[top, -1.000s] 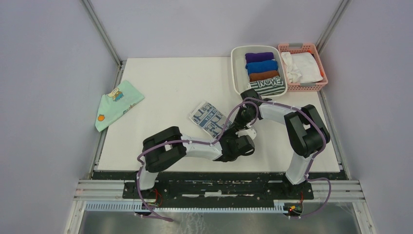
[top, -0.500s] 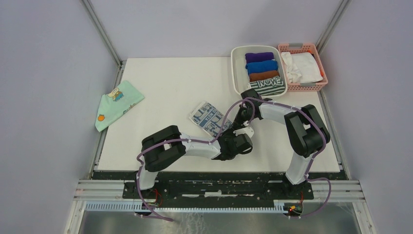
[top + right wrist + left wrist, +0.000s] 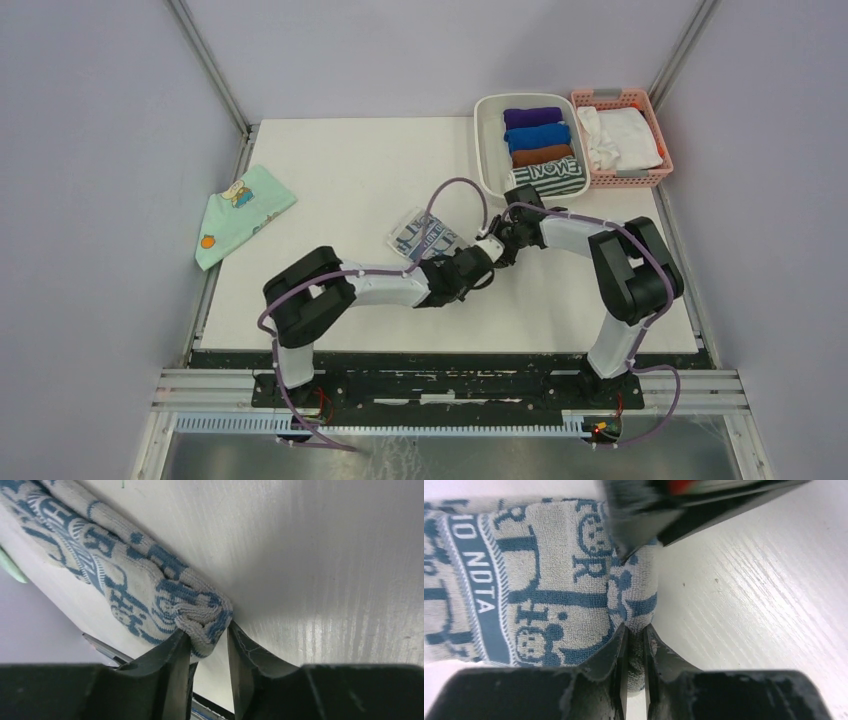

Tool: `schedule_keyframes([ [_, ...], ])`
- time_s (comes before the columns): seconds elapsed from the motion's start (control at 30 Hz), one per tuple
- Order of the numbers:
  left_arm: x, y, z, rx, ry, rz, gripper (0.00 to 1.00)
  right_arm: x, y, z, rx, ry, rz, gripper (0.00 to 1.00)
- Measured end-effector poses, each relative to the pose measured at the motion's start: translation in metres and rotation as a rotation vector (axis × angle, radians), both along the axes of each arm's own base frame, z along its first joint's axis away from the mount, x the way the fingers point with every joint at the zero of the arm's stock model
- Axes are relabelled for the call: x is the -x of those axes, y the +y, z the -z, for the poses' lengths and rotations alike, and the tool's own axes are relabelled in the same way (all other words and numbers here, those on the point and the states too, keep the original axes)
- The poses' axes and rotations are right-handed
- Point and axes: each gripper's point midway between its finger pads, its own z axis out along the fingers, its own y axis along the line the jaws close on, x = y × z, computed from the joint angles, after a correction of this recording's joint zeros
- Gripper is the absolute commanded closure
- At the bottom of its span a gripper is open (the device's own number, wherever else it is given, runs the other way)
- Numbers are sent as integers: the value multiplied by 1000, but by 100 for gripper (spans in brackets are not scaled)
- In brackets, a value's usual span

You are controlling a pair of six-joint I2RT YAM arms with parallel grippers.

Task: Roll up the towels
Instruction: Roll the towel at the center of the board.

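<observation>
Fingers of left hand, nearly closed, pinch the blue-grey towel (image 3: 549, 580); those of right hand, partly open, straddle it.

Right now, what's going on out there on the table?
Both arms are working the blue-grey towel, lying on the table. The left claw is pinched on a fold at its edge; the right claw straddles that same edge, fabric between its jaws, though I can't tell whether it grips. The striped towel sits rolled in the white bin.
</observation>
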Motion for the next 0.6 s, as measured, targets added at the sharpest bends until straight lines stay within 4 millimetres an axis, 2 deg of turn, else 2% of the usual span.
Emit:
schedule_keyframes([
  [0.33, -7, 4, -5, 440, 401, 8, 89, -13, -9, -28, -124, -160, 32, 36],
  [0.47, -1, 11, -8, 654, 594, -17, 90, -11, -9, -27, -194, -200, 41, 34],
  [0.6, 2, 18, -6, 798, 732, -66, 91, -6, -6, -25, -250, -208, 33, 34],
])
